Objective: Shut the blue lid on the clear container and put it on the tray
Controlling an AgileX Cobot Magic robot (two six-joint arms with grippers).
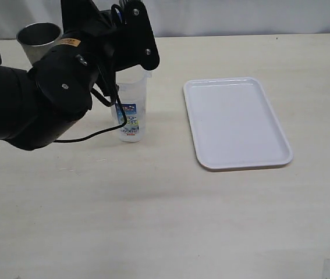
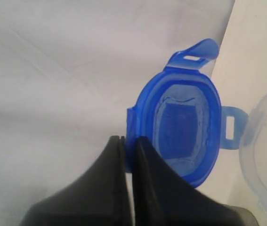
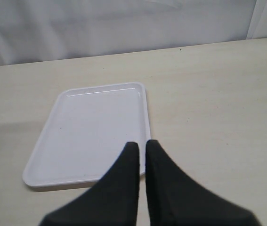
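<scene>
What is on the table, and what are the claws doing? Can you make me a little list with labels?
left claw: shut, pinching the blue lid by its edge
blue lid: held up near the rim of the clear container, not on it yet
clear container: upright on the table, open
tray: white, nothing on it
right claw: shut, holding nothing, near the tray
steel cup: standing behind the left arm
</scene>
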